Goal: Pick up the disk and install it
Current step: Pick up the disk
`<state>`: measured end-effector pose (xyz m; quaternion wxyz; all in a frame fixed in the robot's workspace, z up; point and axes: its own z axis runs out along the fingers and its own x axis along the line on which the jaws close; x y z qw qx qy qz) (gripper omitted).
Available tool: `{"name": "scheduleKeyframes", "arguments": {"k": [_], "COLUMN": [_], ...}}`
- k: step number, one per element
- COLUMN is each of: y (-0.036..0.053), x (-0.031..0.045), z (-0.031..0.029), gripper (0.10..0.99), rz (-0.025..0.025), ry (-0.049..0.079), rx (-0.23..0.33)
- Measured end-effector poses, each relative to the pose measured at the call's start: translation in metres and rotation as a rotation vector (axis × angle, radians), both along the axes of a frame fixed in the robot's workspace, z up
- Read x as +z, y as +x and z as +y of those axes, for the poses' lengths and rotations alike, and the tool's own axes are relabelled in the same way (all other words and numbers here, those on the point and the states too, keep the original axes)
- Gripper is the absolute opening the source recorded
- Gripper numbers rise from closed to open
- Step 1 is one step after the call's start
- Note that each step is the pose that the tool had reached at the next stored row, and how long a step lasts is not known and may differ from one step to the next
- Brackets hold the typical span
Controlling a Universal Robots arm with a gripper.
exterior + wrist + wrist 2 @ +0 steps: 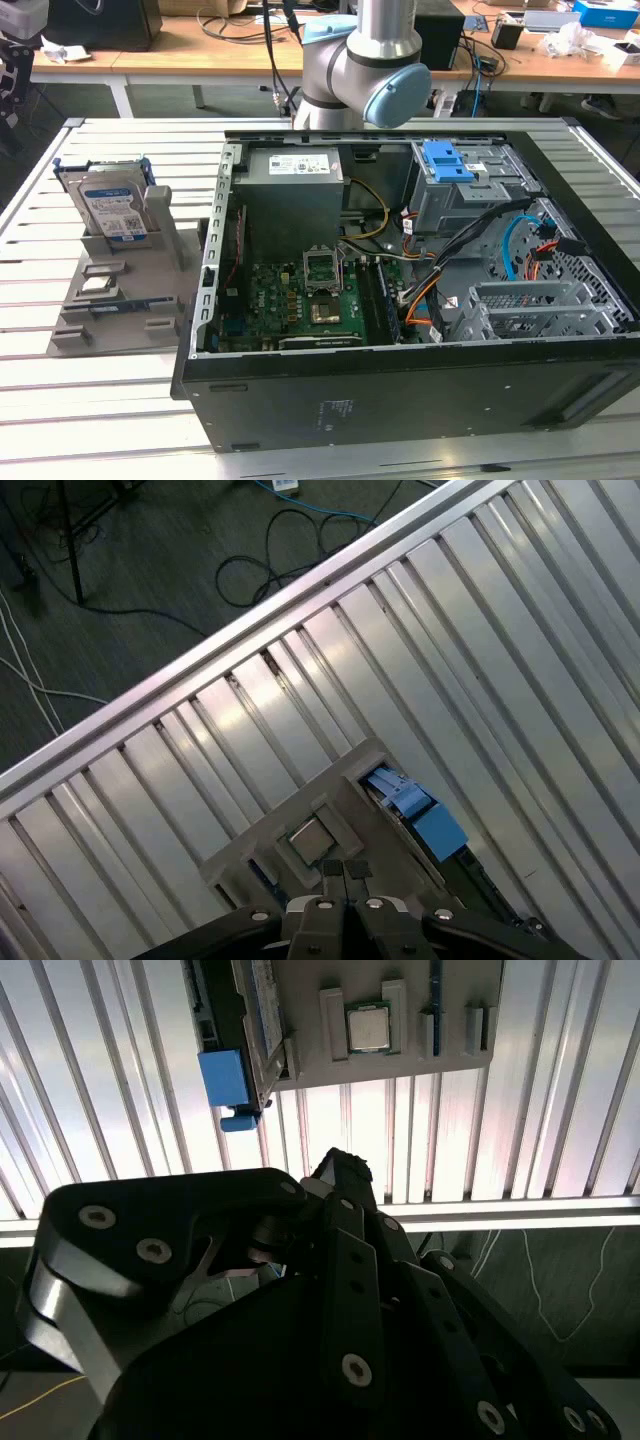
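Note:
The disk (112,212), a silver-grey drive with a blue-and-white label and blue side rails, stands upright in a grey holder (160,290) on the slatted table, at the exterior view's left. In both wrist views I see it edge-on with its blue rail tab (224,1080) (436,827). My gripper (346,868) hovers above the holder, apart from the disk, with its black fingertips (340,1165) pressed together and nothing between them.
An open computer case (215,250) lies beside the holder, with a motherboard (300,295), a grey power-supply box (292,190) and a blue caddy (447,160) at a drive bay. A processor chip (368,1028) sits in the holder. The table's edge rail (250,630) borders cabled floor.

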<state>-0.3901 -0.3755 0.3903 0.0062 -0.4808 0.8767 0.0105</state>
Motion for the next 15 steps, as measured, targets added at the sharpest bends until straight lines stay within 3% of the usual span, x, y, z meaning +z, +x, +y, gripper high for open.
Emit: {"name": "scheduleKeyframes", "arguments": {"k": [15], "y": [0.0], "x": [0.0], "z": [0.0], "gripper": [0.106], "rz": [0.0], "ry": [0.0], "rx": [0.221]}}
